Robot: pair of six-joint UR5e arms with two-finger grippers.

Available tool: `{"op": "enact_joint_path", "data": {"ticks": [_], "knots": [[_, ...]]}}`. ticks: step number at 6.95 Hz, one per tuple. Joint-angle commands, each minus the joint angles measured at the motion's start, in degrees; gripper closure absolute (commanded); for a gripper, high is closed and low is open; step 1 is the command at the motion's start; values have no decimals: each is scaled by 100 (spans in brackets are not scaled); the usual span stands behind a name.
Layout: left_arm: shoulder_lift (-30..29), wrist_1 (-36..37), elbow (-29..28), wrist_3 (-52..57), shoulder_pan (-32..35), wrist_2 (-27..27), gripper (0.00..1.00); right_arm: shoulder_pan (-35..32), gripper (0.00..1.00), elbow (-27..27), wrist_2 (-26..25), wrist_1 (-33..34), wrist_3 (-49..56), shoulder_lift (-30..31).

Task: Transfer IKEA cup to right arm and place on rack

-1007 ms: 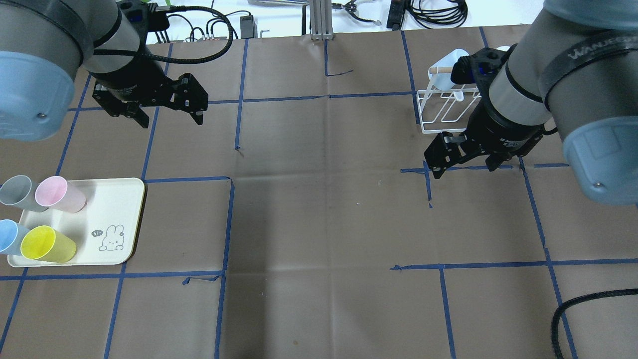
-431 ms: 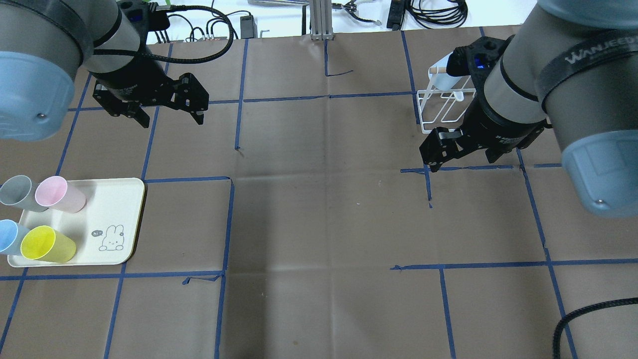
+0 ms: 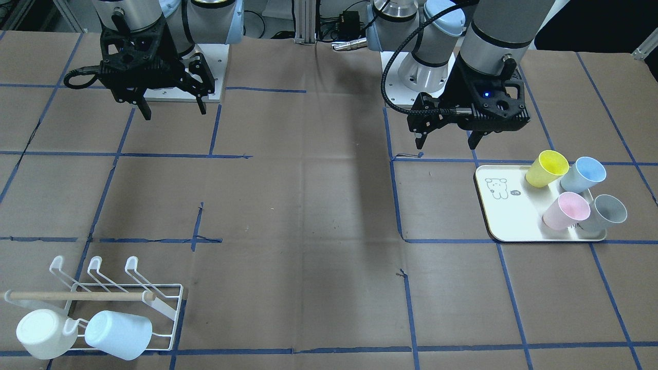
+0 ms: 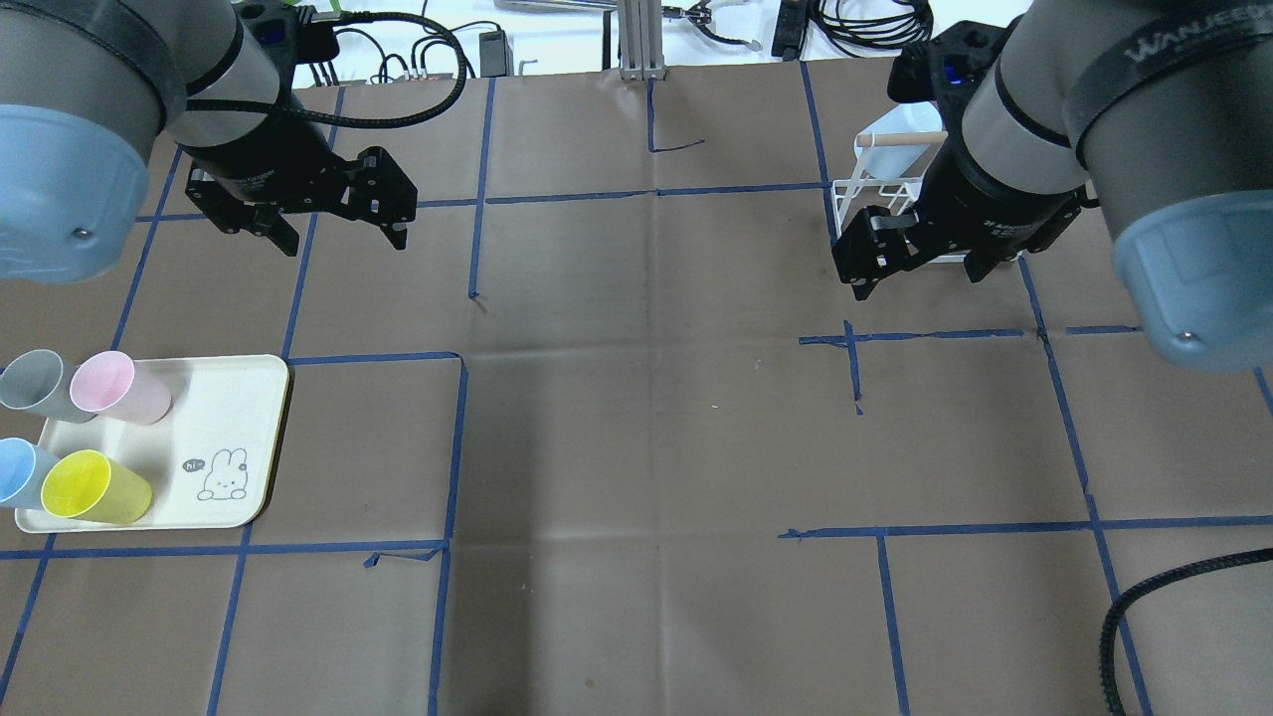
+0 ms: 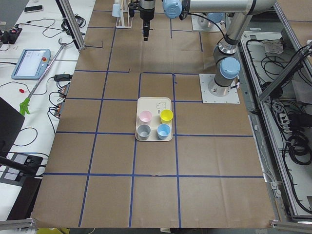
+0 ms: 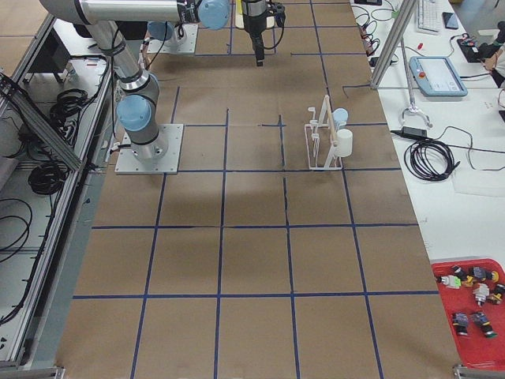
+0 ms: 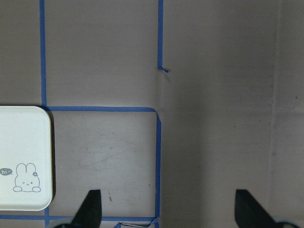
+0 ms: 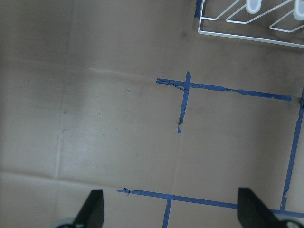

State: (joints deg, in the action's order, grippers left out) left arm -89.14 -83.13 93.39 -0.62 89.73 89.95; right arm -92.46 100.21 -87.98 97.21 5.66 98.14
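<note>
Brown blue-taped table (image 4: 636, 428)

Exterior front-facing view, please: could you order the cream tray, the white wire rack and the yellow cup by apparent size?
1. White wire-frame rack with wooden dowel; it sits nearer the camera, so its lead is unsure.
2. Cream rectangular tray.
3. Yellow plastic cup, clearly smallest.

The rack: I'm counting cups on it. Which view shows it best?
Exterior front-facing: the rack is unobstructed, holding a white cup and a pale blue cup. Overhead, the right arm hides most; the side views show it small; right wrist, one edge.
</note>
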Motion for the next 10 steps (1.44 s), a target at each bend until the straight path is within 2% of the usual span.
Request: {"op": "enact_joint_path", "data": {"ticks": [1, 10], "knots": [[-7, 7, -5, 0, 0, -4, 1, 0, 0, -11, -26, -123, 6, -23], [-7, 16, -5, 0, 0, -4, 1, 8, 0, -55, -17, -229, 6, -40]]}}
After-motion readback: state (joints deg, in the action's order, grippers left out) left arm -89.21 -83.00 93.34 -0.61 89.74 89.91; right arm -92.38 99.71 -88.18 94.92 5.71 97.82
